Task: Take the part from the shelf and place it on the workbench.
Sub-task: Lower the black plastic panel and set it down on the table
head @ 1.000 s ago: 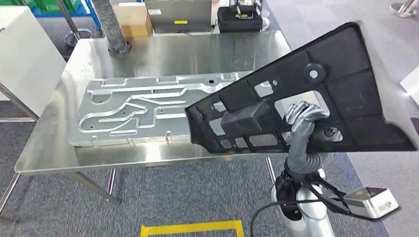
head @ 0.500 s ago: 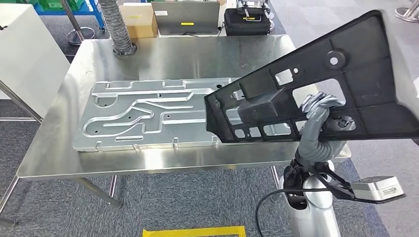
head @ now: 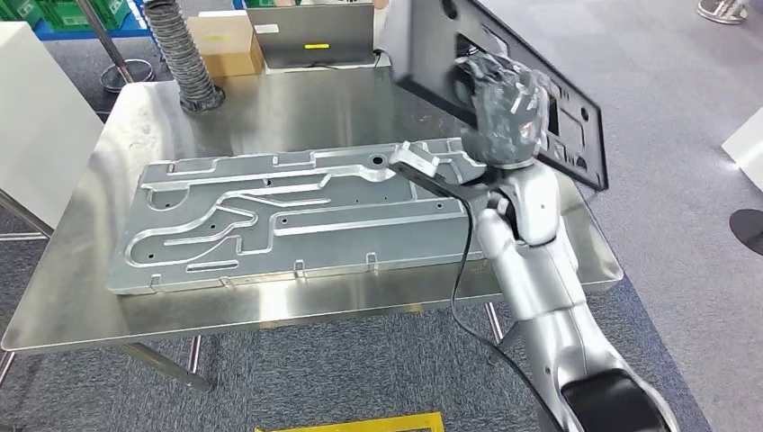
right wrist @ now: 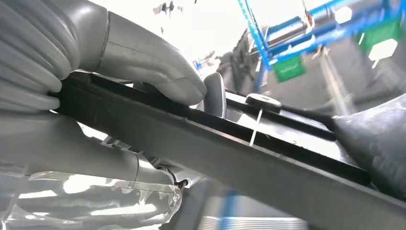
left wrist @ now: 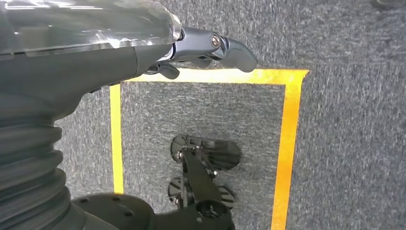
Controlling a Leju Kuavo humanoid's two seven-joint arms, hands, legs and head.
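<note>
The black plastic part (head: 569, 121), a large ribbed panel with cut-outs, is up in the air over the far right side of the steel workbench (head: 360, 99), tilted steeply on edge. My right hand (head: 508, 108) grips it near its middle, the silver arm stretched forward over the bench. Seen from the right wrist, the thumb (right wrist: 143, 67) and fingers clamp the part's dark edge (right wrist: 239, 153). My left hand (left wrist: 206, 48) hangs beside my body above the carpet, holding nothing, fingers loosely apart.
A big stamped metal plate (head: 270, 216) lies flat across the bench's middle and left. At the far edge stand a grey ribbed hose (head: 180, 54), a cardboard box (head: 220, 40) and a grey case (head: 319, 31). A white cabinet (head: 27, 117) is at left. Yellow floor tape (head: 351, 421) runs below.
My right arm has reached forward, carrying the part from above the bench's right front to over its far right side, now standing more upright. The view shifted slightly.
</note>
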